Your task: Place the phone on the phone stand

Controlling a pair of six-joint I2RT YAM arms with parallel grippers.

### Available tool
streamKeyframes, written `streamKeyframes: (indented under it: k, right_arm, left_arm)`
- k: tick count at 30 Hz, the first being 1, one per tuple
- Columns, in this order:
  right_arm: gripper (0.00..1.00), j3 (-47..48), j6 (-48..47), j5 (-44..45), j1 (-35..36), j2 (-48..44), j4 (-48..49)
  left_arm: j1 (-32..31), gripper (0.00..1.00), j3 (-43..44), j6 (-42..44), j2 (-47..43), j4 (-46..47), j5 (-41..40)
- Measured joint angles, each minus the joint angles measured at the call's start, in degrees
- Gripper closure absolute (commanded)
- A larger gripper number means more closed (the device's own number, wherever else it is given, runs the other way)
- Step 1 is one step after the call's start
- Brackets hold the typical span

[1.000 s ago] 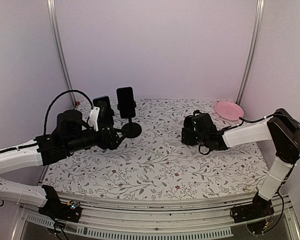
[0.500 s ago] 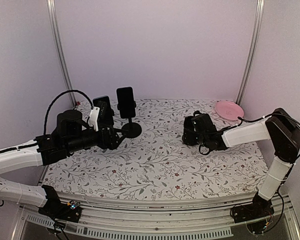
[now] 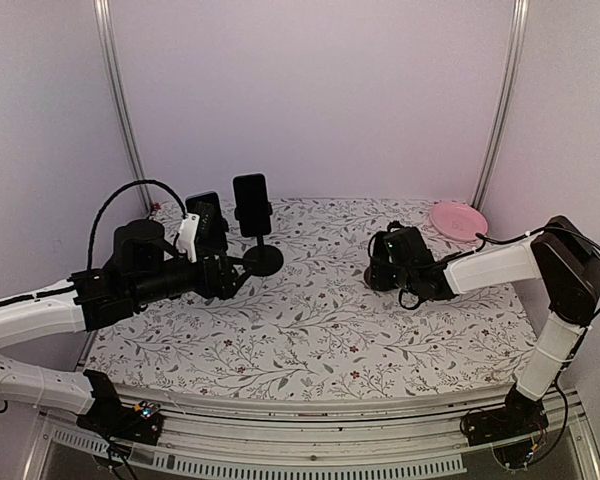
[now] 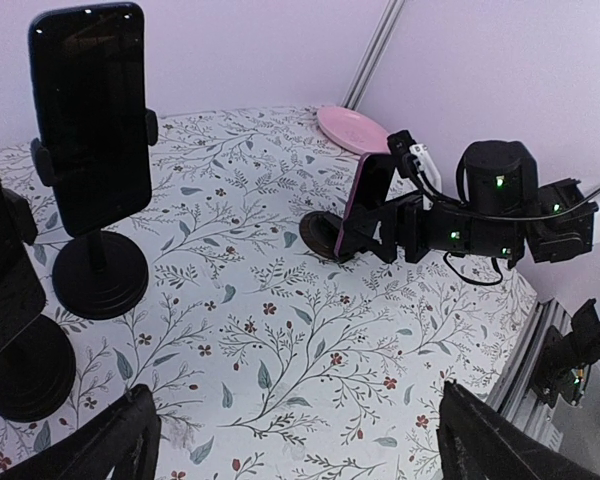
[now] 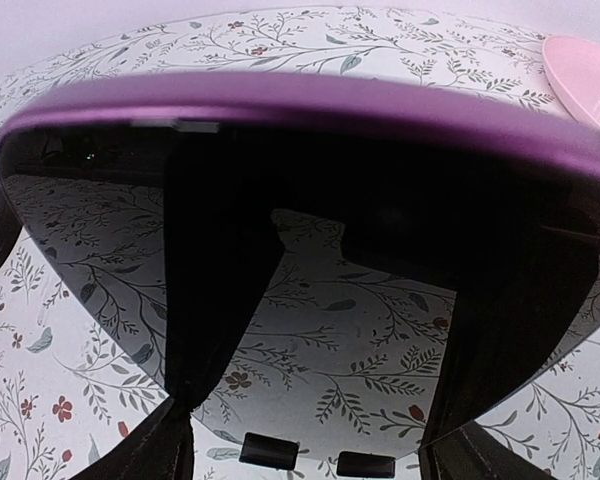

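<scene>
My right gripper [image 3: 388,262] is shut on a purple-edged phone [image 4: 365,195] and holds it upright, right of the table's middle. A dark round stand base [image 4: 318,235] shows just under that phone in the left wrist view. In the right wrist view the phone [image 5: 310,110] fills the frame, with my fingers [image 5: 215,300] dark on both sides of its glossy face. My left gripper [image 3: 230,277] is wide open and empty at the back left; its view [image 4: 300,425] shows only bare table between the fingers. A black phone [image 3: 252,205] sits on a black stand [image 3: 263,260] beside it.
A second dark stand with a black device [image 3: 208,215] stands just left of the first one, also at the left edge of the left wrist view [image 4: 5,300]. A pink plate [image 3: 457,219] lies at the back right corner. Metal frame posts stand at both back corners.
My right gripper has closed on the phone. The left arm has not moved.
</scene>
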Motion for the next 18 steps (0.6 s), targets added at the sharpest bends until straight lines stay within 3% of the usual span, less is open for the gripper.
streamKeyframes:
  k: [11,18]
  right_arm:
    - [0.2,0.66,-2.36,2.82,1.07,0.76,-0.94]
    - [0.21,0.79,-3.28,3.08,1.25,0.79,-1.4]
  left_arm:
    - [0.0,0.03,0.28,0.02,0.11,0.07,0.02]
    - [0.0,0.03,0.37,0.02,0.35,0.24,0.04]
